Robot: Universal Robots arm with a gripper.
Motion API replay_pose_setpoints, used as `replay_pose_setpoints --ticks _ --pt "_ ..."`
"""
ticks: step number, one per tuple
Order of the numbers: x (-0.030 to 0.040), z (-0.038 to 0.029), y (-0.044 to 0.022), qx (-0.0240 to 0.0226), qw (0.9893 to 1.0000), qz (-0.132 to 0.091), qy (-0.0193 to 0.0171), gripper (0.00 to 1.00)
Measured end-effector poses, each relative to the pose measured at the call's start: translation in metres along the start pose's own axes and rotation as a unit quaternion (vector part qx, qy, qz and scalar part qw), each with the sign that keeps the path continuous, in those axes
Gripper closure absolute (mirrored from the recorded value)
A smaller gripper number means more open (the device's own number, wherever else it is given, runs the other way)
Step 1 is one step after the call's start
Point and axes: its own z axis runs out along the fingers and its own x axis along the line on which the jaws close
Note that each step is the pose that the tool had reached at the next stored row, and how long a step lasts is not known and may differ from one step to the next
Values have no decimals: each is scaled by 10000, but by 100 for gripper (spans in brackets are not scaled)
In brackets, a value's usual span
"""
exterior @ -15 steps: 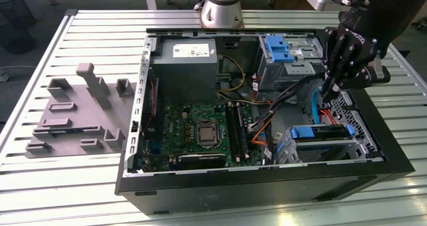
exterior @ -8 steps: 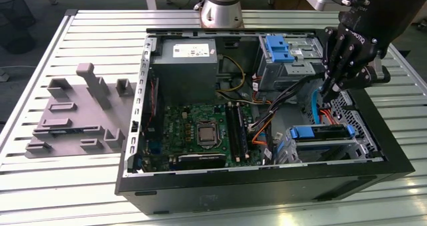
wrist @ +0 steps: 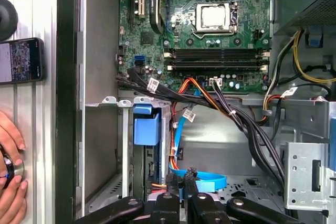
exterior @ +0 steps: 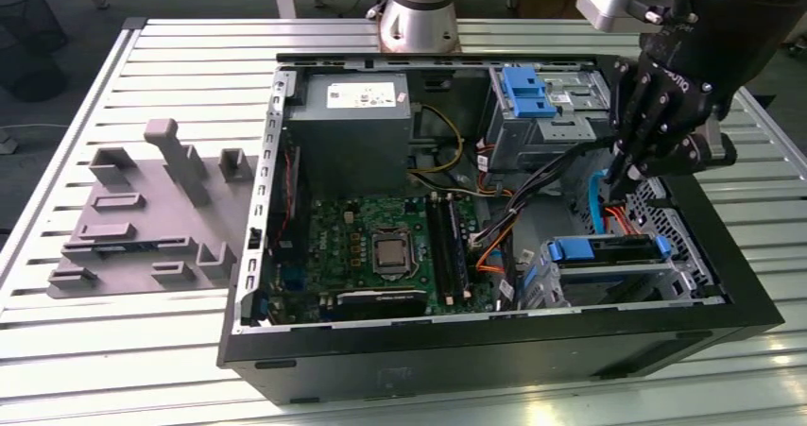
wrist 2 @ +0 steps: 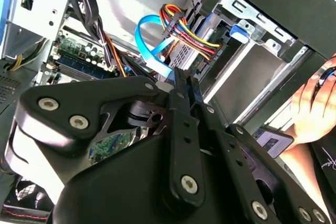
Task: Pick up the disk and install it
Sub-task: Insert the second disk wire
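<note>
- Exterior view: we see the gripper (exterior: 626,173) lowered into the open case (exterior: 505,346), near the blue-framed disk (exterior: 608,250), seemingly seated in its bay.
- Second wrist view: our fingers (wrist 2: 185,103) grip the blue cable.
- First wrist view: a hand (wrist: 9,153) rests outside.

Black tool (exterior: 626,166); green motherboard (exterior: 378,247); blue cable (wrist: 202,181); grey, perhaps plastic, fixture (exterior: 145,213).
</note>
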Motion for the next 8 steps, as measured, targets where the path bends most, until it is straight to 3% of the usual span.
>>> replay_pose_setpoints --ticks 6,7,8 --pt "126 76 0 -1 10000 0 -92 84" --pt "140 84 1 0 9999 0 -130 84" --pt "144 87 3 -1 9998 -1 -213 84"
